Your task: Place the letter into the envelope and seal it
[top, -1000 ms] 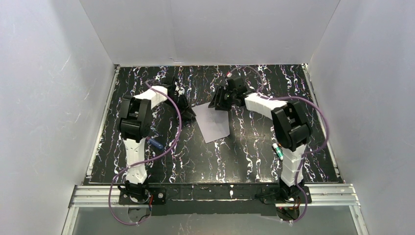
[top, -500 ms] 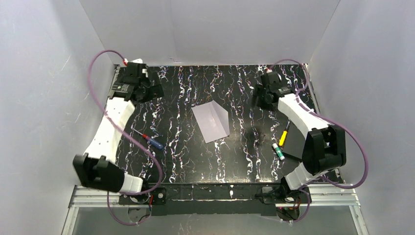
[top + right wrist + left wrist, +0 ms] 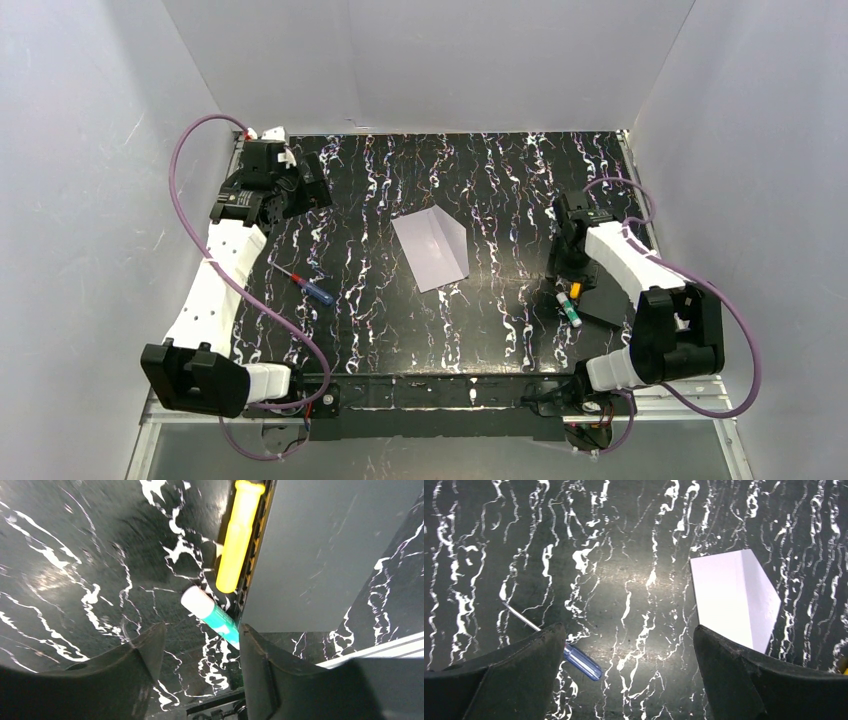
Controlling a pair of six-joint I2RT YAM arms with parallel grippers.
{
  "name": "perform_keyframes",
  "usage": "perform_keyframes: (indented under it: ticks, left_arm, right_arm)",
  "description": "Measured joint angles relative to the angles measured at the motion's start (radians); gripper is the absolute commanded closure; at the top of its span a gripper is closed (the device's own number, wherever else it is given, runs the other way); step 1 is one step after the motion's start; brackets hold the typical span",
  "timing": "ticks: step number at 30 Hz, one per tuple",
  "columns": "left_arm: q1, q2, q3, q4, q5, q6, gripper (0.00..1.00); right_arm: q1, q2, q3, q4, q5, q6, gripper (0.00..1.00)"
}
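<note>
Swinging apart from the middle of the counter (image 3: 500,180), where both crowded the envelope (image 3: 432,250) a second ago, the arms now leave it lying alone and flat. The left pincer (image 3: 628,635) has drawn off to the far left corner, released wide and holding nothing. The right pincer (image 3: 201,628) has moved out to the right from the envelope to hover released over the glue stick (image 3: 212,614), beside a yellow-handled tool (image 3: 239,535) and a flat black sheet (image 3: 325,545). I judge that sealing comes next and glue is being fetched.

The letter shows in no view; it may be inside the envelope, but I cannot tell. The flap looks unfolded along its crease. The glue stick's lower end is hidden behind a finger. A blue-handled screwdriver (image 3: 581,662) lies near the left.
</note>
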Motion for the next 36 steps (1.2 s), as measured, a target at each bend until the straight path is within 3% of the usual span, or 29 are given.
perform_keyframes:
  ticks: [10, 19, 36]
  left_arm:
    - [0.000, 0.008, 0.000, 0.044, 0.130, 0.029, 0.02]
    - [0.000, 0.008, 0.004, 0.039, 0.143, 0.064, 0.02]
    - [0.000, 0.008, 0.035, 0.033, 0.121, 0.092, 0.02]
  right_arm:
    - [-0.031, 0.057, -0.091, 0.011, -0.052, -0.021, 0.40]
    - [-0.053, 0.110, -0.056, -0.022, -0.068, -0.082, 0.58]
    - [-0.058, 0.095, -0.041, -0.019, -0.069, -0.083, 0.55]
